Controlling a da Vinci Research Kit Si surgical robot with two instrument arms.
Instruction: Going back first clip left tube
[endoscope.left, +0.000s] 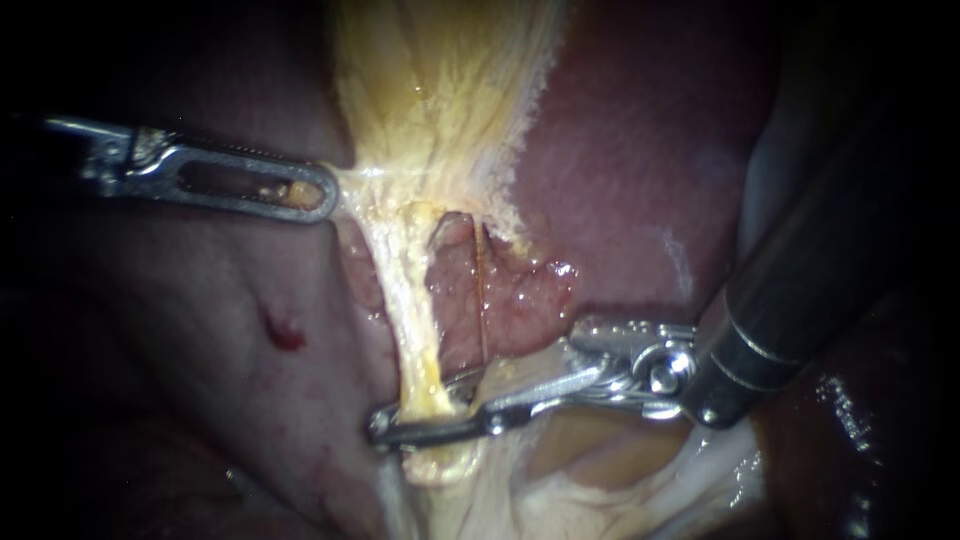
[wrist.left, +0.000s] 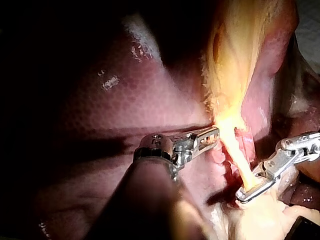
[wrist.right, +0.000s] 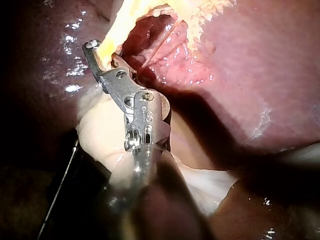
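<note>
Endoscope: left instrument (endoscope.left: 320, 195) comes in from 9 o'clock, and its slotted jaws are clamped on the edge of the yellow tissue (endoscope.left: 440, 90). A strand of that tissue is drawn taut toward 9 o'clock. The yellow tissue fans up to 12 o'clock over the liver (endoscope.left: 640, 150).

The left tube (endoscope.left: 410, 310) is the thick yellow cord dropping from the yellow tissue at centre toward 6 o'clock. The thin tube (endoscope.left: 483, 290), reddish-brown, runs just beside it on the 3 o'clock side, across raw pink tissue.

Right instrument (endoscope.left: 415, 410): the dark shaft enters from 2 o'clock and the wrist sits at 4 o'clock, with the long jaws reaching toward 7 o'clock. The jaws stand apart and straddle the low end of the left tube, which sits in the gap. One jaw lies on its 6 o'clock side, the other on its 3 o'clock side. Pale tissue (endoscope.left: 600, 470) lies under the wrist at 5 o'clock. A small red spot (endoscope.left: 283, 335) shows on the dim tissue at 8 o'clock.

Left wrist view: left instrument (wrist.left: 212, 135) is closed where the yellow tissue (wrist.left: 235, 40) narrows into the left tube (wrist.left: 235, 150). Right instrument (wrist.left: 248, 192) is ahead of it, with the tube running down into its jaws. Liver (wrist.left: 125, 100) is beside the shaft.

Right wrist view: right instrument (wrist.right: 104, 53) shows a gap between the hooked jaw tips, and the left tube (wrist.right: 112, 30) passes through it. The thin tube (wrist.right: 157, 50) is ahead of and beside the jaws, clear of them. Pale tissue (wrist.right: 100, 130) is under the shaft and liver (wrist.right: 260, 75) is alongside.
</note>
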